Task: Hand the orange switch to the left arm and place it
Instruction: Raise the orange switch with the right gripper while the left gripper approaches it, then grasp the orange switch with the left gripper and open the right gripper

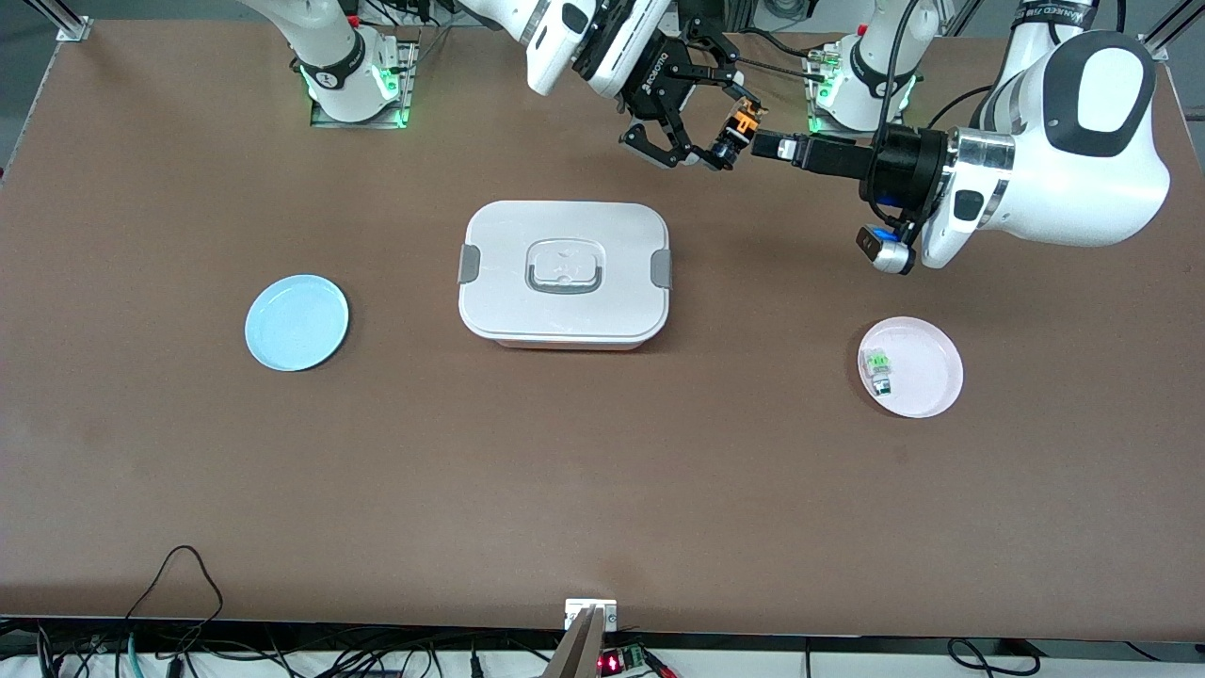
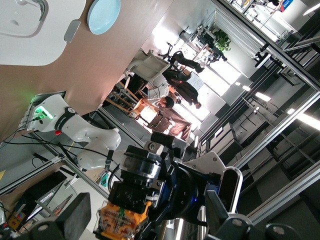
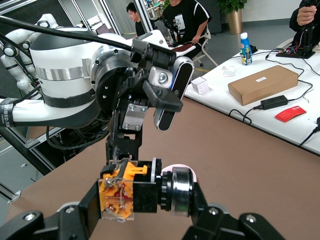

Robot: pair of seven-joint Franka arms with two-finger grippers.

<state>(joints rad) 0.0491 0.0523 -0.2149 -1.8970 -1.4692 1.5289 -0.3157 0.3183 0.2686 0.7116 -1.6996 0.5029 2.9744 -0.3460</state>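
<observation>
Above the table, toward the arms' bases from the box (image 1: 565, 273), the orange switch (image 1: 739, 129) is pinched by the right gripper (image 1: 692, 151). The left gripper (image 1: 767, 143), fingers spread, is positioned at the switch.

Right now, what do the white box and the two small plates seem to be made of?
White box: probably plastic, smooth matte lid with grey clips. Blue plate and pink plate: likely plastic or melamine; even pastel colour, soft sheen. Ceramic is not excluded.
</observation>
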